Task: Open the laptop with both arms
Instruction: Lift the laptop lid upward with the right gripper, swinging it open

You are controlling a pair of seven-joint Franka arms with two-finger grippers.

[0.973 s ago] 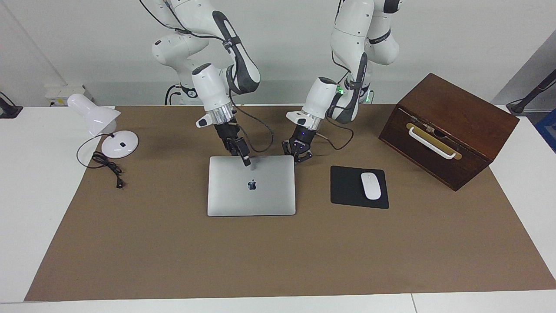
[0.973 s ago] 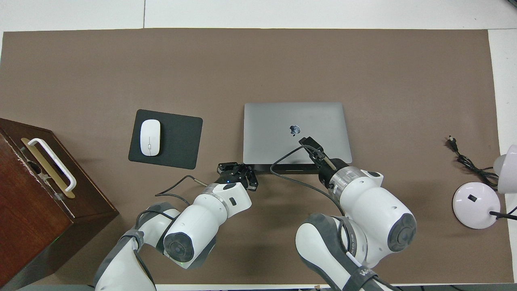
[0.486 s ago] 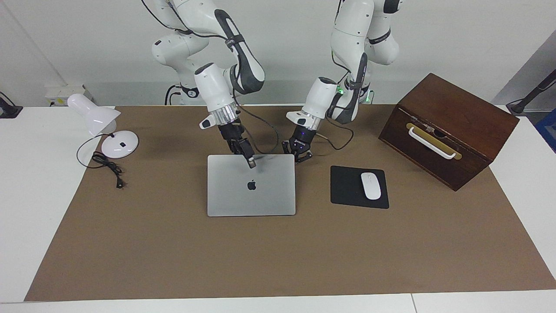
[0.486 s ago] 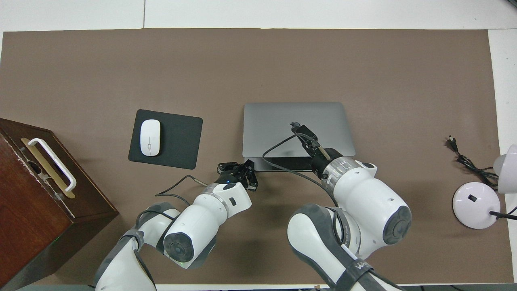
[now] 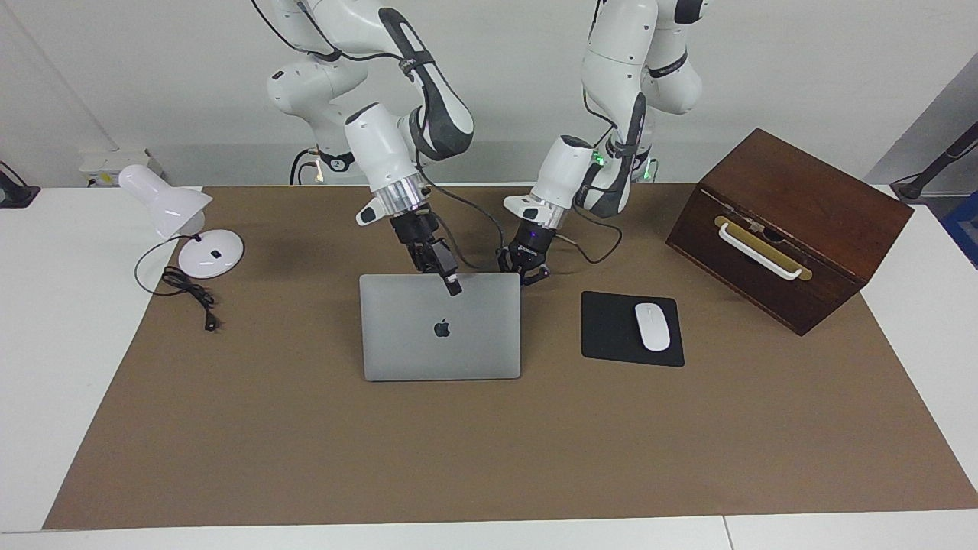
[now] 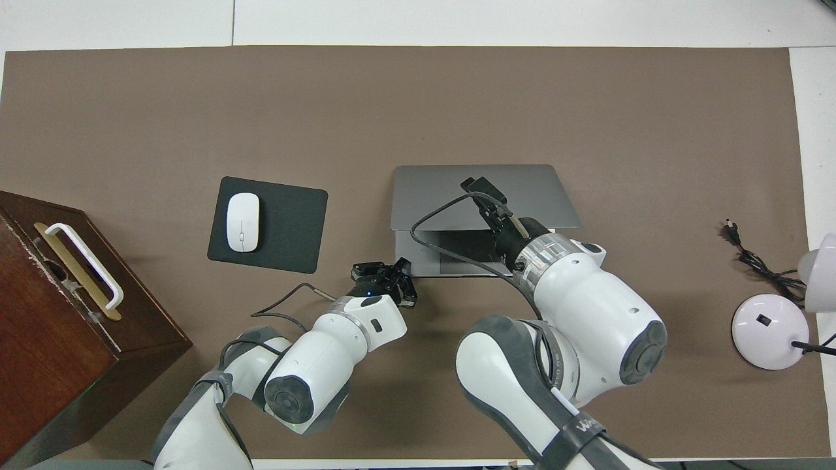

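Facing view: at frame centre, the laptop [image 5: 439, 336] lid is lifted by the right pincer [image 5: 452, 286]; the left pincer [image 5: 527, 273] is closed at its corner.

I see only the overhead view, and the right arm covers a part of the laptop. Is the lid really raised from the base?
Observer: Yes. In the facing view the laptop lid stands raised at a tilt, with its logo face toward that camera.
Operator: Where does the right gripper lift it?
Observer: The right gripper lifts the lid's top edge, about mid-width, just above the logo.
Operator: And the left gripper, is it high?
Observer: No. The left gripper sits low, close to the table, at the laptop's corner toward the left arm's end. Whether it touches, I cannot tell.
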